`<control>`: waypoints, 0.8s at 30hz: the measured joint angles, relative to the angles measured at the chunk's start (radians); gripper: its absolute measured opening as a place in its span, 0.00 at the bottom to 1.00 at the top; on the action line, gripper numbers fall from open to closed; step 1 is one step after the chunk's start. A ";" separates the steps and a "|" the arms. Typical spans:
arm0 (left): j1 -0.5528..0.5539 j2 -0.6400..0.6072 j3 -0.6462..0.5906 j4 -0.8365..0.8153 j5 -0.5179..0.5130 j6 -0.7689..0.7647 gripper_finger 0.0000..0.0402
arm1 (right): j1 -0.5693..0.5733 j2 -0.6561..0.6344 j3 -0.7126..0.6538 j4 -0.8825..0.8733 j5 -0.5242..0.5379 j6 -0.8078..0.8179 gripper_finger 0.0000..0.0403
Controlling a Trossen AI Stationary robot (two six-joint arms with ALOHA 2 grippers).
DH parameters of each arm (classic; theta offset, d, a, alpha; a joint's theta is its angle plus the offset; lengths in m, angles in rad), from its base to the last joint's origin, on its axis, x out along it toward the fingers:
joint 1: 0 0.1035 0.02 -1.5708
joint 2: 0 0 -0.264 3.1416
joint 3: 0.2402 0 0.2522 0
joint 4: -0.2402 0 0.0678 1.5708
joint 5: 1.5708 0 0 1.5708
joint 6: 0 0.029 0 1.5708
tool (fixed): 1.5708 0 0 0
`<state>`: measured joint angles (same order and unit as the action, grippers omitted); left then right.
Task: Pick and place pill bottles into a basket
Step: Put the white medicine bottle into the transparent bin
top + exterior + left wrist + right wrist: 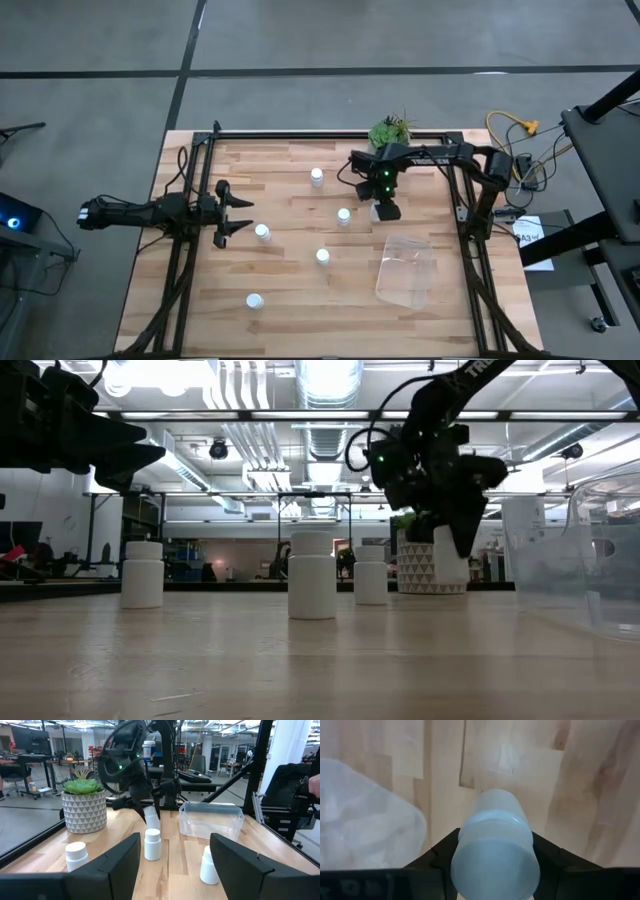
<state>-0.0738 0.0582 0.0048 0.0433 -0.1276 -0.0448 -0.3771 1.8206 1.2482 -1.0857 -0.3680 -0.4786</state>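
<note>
**I hold one bottle up next to the basket**

My right gripper (386,210) is up in the air over the wood table (300,300). Its two fingers are squeezed on a white pill bottle (495,855). The held bottle is off the table and tipped a little. It hangs near the far end of the clear basket (405,268) but not over it yet. In the right wrist view I see the bottle fill the space between my fingers, with one corner of the basket off to the side.

The basket sits on the table on my right side. I see no bottle inside it.

My left gripper (237,212) waits on the left side of the table. Its fingers are spread wide and hold nothing. A bottle (262,232) stands just beside it.

More bottles stand on the table. One bottle (317,176) is near the far edge. One bottle (344,215) is in the middle, close to my right gripper. One bottle (322,256) is a bit nearer to the front. The last bottle (255,300) is near the front edge, well apart from the others.

A green plant in a pale pot (391,131) sits at the far edge of the table, behind my right arm.
</note>
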 joint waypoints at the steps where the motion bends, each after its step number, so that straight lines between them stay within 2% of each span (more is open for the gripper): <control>1: 0.000 0.000 0.000 0.000 0.000 0.000 0.55 | 0.000 0.000 0.018 -0.021 0.000 0.000 0.39; 6: 0.000 0.000 0.000 0.000 0.000 0.000 0.55 | 0.009 -0.021 0.114 -0.099 0.004 0.006 0.39; 11: 0.000 0.000 0.000 0.000 0.000 0.000 0.55 | 0.044 -0.101 0.172 -0.110 0.032 0.064 0.39; 24: 0.000 -0.001 0.000 0.000 0.000 0.000 0.55 | 0.200 -0.355 0.186 -0.139 0.092 0.317 0.39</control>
<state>-0.0741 0.0570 0.0048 0.0434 -0.1277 -0.0451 -0.1771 1.4657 1.4344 -1.2243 -0.2758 -0.1620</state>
